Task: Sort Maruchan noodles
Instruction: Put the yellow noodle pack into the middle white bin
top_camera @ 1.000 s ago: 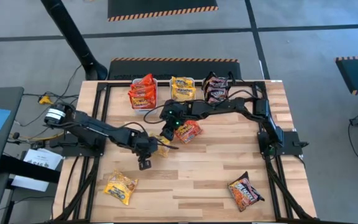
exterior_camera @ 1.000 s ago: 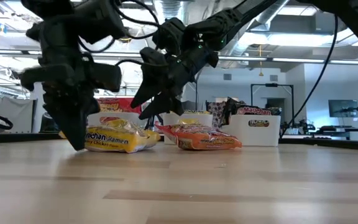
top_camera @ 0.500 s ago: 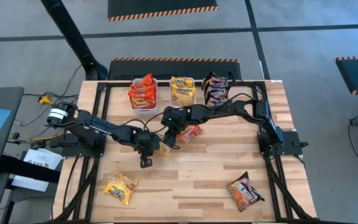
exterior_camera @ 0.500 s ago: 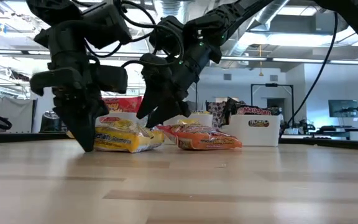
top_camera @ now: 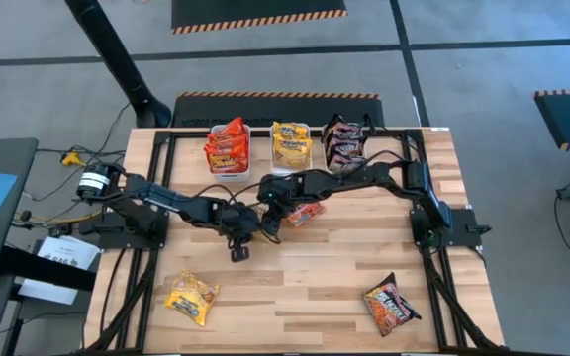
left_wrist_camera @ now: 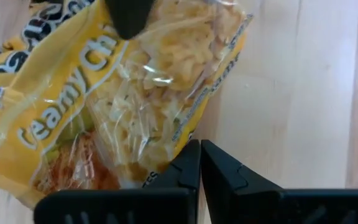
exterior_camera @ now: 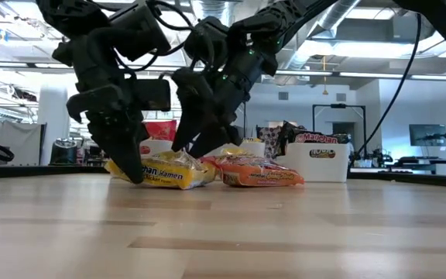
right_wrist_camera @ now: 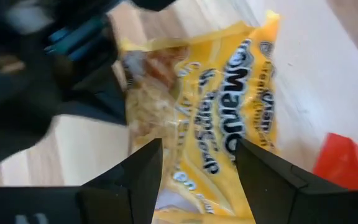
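Right at the middle of the table (top_camera: 305, 287) we see a yellow noodle packet (exterior_camera: 167, 169) lying flat, its clear window showing pale crumbled noodles and its print reading "Creamy Chicken". Our left gripper (top_camera: 245, 225) presses down at one edge of it with fingers (left_wrist_camera: 188, 171) shut tight together, apparently on nothing, though the contact itself is hard to make out. Our right gripper (top_camera: 273, 210) hangs just above the same packet with its fingers (right_wrist_camera: 145, 171) partly open. A red packet (exterior_camera: 260, 174) lies just beside the yellow one. Another yellow packet (top_camera: 192, 298) and a dark packet (top_camera: 391, 304) sit well apart near the front edge. Three white tubs (top_camera: 292, 158) along the far edge hold red, yellow and dark packets in turn. The tabletop is pale wood planks in a black frame, and behind it stretches a bright workshop with ceiling pipes and a monitor (exterior_camera: 427, 136).
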Controlling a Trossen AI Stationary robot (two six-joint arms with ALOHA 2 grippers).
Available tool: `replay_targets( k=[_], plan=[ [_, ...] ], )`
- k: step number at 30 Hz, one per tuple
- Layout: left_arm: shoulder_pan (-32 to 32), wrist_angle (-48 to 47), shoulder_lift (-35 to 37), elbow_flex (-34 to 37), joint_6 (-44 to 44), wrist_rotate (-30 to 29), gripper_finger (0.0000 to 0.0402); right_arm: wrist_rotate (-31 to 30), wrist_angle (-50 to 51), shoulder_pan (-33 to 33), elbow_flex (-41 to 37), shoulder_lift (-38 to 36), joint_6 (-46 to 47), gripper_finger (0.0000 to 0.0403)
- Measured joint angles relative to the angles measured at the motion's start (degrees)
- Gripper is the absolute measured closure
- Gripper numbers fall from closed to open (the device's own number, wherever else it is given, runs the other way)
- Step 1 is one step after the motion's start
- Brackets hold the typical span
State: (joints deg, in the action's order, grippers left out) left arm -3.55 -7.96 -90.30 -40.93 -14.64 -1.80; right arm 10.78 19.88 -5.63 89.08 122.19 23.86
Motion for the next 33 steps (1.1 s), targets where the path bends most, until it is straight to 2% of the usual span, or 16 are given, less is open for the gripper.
replay_targets(
  k=[11,15,22,30,33],
  plan=[
    [0.11,-1.46,0.11,-0.08,0.04,1.38,0.0401,-0.81,-0.12,-0.02,0.13,1.69,6.11,0.0181],
    [0.14,1.70,-0.05,0.13,0.19,1.60,0.0401,-2.22,3.30,0.18,0.17,1.48,8.53,0.0207],
    [0.13,3.11,-0.11,0.22,1.90,1.18,0.0401,-2.06,3.95,0.54,0.15,1.50,9.48,0.0282],
    [0.11,4.96,-0.11,0.22,3.41,1.43,0.0401,-0.39,4.15,1.07,0.07,1.62,12.23,0.0299],
    [0.11,5.11,-0.11,0.22,3.72,1.37,0.0401,-0.39,4.00,1.27,0.05,1.62,13.43,0.0323]
  ],
)
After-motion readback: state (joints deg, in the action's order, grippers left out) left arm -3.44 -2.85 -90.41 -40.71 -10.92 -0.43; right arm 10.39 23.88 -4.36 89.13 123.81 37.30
